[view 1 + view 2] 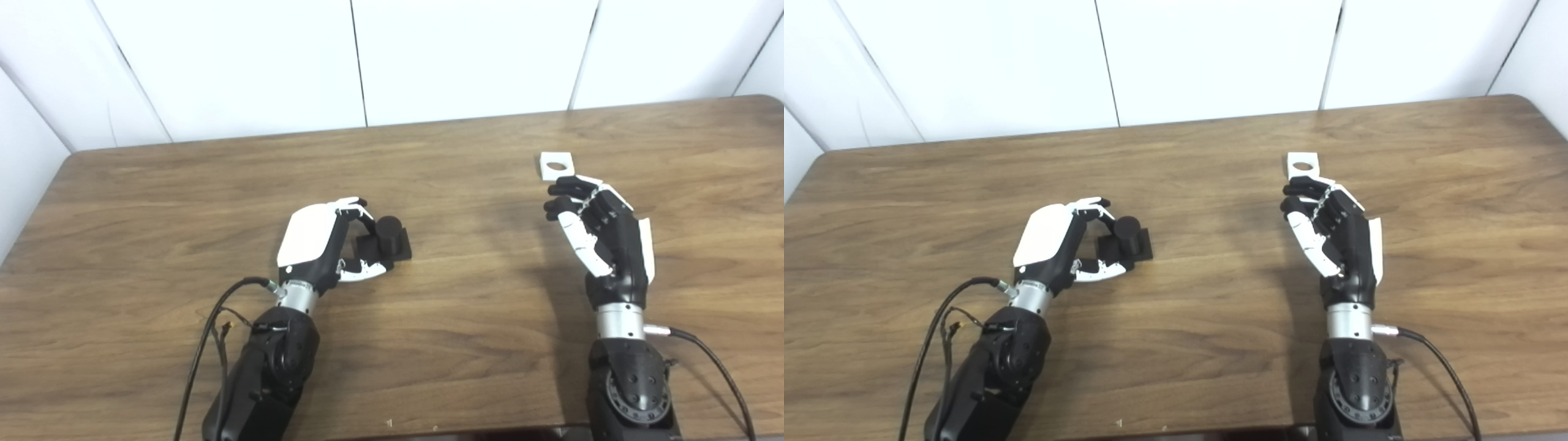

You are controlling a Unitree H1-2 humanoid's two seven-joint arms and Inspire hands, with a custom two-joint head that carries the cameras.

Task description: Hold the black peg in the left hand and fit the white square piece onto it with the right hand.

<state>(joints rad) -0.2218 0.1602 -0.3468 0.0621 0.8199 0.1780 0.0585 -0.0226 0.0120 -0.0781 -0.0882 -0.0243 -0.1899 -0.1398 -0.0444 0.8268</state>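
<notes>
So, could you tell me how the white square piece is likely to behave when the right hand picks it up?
The white square piece looks thin and rigid, so it probably will not flex. Lying flat on the table, it may slide before fingers get under an edge. Its flat, square shape makes rolling unlikely.

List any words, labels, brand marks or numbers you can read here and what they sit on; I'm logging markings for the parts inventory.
None can be read.
black peg: plain, no marking shows.
white square piece: plain, only its round hole.
left hand and right hand: no legible lettering on their shells.
table and wall panels: bare of text.
</notes>
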